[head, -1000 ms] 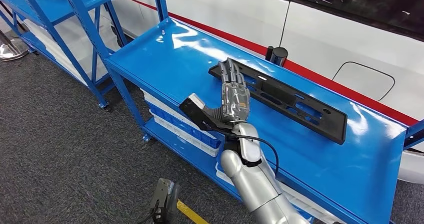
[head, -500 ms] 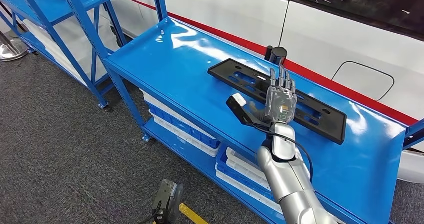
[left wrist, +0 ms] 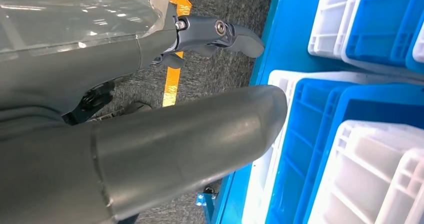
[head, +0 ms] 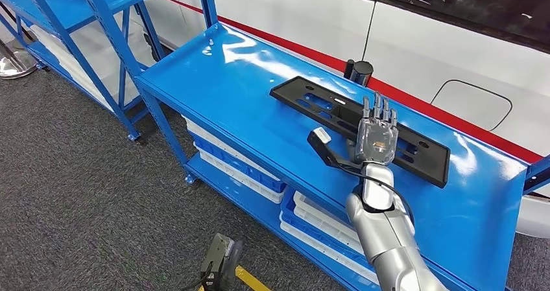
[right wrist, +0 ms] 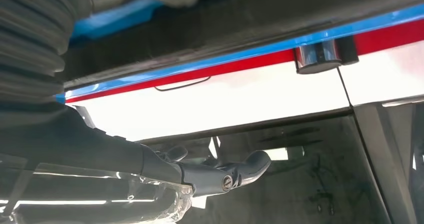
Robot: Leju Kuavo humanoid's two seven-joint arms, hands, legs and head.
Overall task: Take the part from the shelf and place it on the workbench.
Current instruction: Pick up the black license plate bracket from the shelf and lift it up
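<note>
- Right hand [head: 376,139] is open, fingers straight and apart, over the black part [head: 324,106] on the blue shelf [head: 220,77], holding nothing.
- Left hand [left wrist: 125,134] holds nothing.

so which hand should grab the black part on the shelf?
Right. The right hand is open over the part on the shelf, fingers spread. The left hand hangs low beside the crates.

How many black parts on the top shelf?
1. The black part lies flat on the blue shelf near the rear edge, with the right hand over its middle.
</note>
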